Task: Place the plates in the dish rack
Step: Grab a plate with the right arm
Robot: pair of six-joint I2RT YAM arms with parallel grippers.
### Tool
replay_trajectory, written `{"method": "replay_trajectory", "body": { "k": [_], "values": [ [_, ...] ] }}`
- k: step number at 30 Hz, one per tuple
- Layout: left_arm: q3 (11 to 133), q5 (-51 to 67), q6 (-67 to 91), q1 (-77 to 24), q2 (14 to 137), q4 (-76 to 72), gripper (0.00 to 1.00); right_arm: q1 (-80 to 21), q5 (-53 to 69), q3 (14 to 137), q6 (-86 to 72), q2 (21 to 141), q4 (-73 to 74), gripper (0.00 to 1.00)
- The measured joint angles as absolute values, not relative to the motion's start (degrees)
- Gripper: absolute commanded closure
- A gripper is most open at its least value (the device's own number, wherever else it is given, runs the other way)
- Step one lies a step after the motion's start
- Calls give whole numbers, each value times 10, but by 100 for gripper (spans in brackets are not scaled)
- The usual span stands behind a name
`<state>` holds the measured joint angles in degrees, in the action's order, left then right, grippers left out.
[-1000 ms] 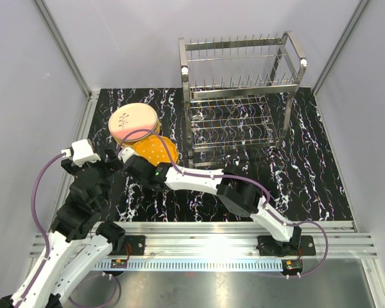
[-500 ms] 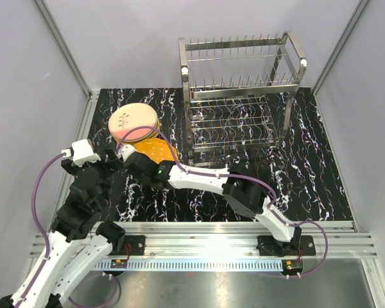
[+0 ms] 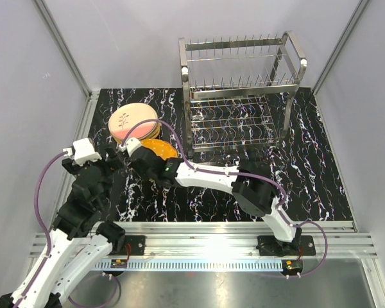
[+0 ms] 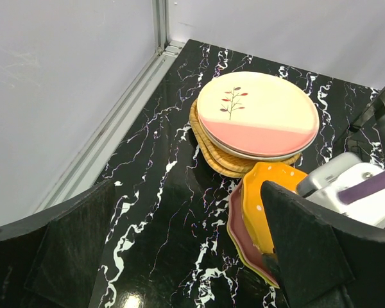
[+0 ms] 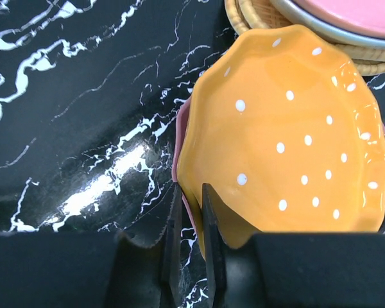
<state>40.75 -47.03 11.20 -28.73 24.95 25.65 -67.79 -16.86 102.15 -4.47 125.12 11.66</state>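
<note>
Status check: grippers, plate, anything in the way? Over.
Right gripper shut on rim of orange plate, tilted up off the pink plate. Left gripper open, empty. Dish rack holds no plates. Leaf plate stack close beside.

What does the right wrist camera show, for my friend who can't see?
The right end effector pinches the near rim of a dotted orange plate, which sits over a pink plate. Around them is the black marbled table, with a stack of tan plates at the top edge.
</note>
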Motion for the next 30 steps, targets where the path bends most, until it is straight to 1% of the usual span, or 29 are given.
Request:
{"method": "replay_trajectory", "body": {
  "k": [3,7,14,19,20,26,30],
  "values": [
    [408,-470,112,-287,250,256,1,-672,-158,1015,-55,1241,107,100],
    [407,-465,112,-287,262,256,1,-663,-148,976,-69,1208,77,100],
    [411,-422,130,-267,333,262,1,-652,-137,889,-98,1151,-4,100],
    [436,-339,182,-210,395,297,1,-639,-120,854,-121,1133,-53,100],
    [439,-333,187,-202,395,300,1,-636,-118,852,-125,1132,-60,100],
    [465,-211,276,-133,400,311,1,-631,-108,821,-137,1118,-97,100],
    [465,-144,332,-114,413,309,1,-630,-104,805,-140,1110,-114,100]
  ]
}}
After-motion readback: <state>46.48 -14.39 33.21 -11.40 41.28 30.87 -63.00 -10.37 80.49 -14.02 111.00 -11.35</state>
